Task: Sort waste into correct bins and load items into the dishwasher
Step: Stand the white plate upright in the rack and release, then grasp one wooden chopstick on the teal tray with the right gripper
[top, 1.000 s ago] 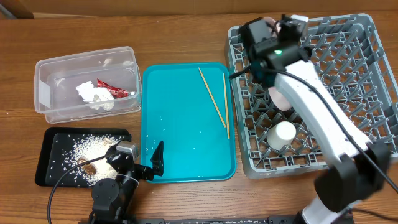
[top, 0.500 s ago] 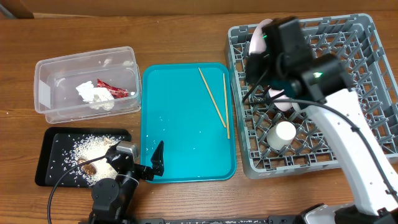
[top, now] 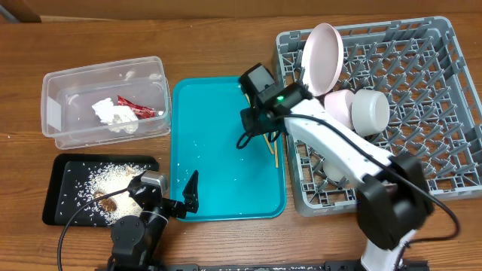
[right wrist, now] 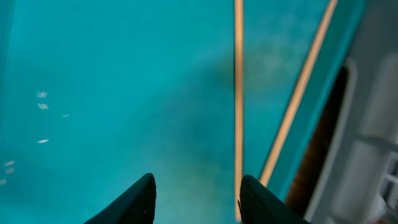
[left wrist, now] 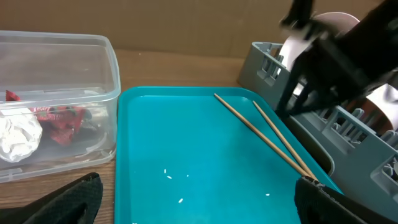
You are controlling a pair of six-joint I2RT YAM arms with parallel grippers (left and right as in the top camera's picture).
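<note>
Overhead: the right gripper (top: 254, 126) is held over the chopsticks (top: 275, 153) on the teal tray (top: 218, 165), close against the dish rack (top: 429, 150). There a plate (top: 321, 49), pink bowl (top: 339, 105) and white bowl (top: 370, 111) are racked.

Left wrist: the left gripper (left wrist: 199, 205) is seen spread wide and empty at the tray's near edge.

Right wrist: the fingers are parted with nothing gripped. One chopstick is seen between them, close to one finger.

You've got 2 chopsticks (left wrist: 262, 137), 1 plate (top: 322, 49), 1 pink bowl (top: 340, 107), 1 white bowl (top: 370, 111), 1 rack (top: 437, 113), 1 teal tray (top: 218, 150), 1 tub (top: 53, 105), 1 black tray (top: 56, 188), 1 napkin (top: 113, 114), 1 wrapper (top: 135, 107).
</note>
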